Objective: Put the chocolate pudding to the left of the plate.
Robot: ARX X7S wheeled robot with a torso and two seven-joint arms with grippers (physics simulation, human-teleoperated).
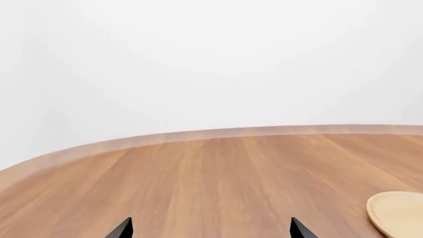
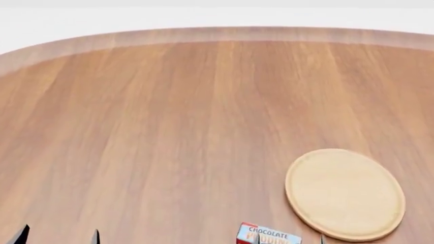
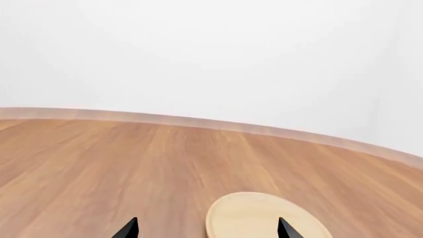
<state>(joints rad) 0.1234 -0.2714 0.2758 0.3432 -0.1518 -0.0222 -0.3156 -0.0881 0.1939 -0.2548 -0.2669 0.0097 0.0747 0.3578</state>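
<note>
A broad round desk [image 2: 169, 117] of warm brown wood grain fills the head view, its paler curved edge running along the far side against a plain white wall.

The chocolate pudding [image 2: 268, 235], a small rectangular carton with a light blue top, red edge and white lettering, sits at the very bottom of the head view, cut off by the frame. Its long axis runs roughly across the view, slightly tilted, with the lettered face turned towards the robot. It lies near the lower left rim of the plate [image 2: 345, 194], a flat round pale-tan wooden disc with a slightly raised rim resting on the desk at right; whether carton and plate touch cannot be told.

The left tool [image 1: 210, 229] shows only two black fingertips [image 1: 122, 229] set wide apart over bare wood, with nothing between them; part of the plate appears at that picture's edge. The right tool [image 3: 206, 229] likewise stands spread, its dark tips well apart above the desk, one tip overlapping the plate in that view, gripping nothing.
</note>
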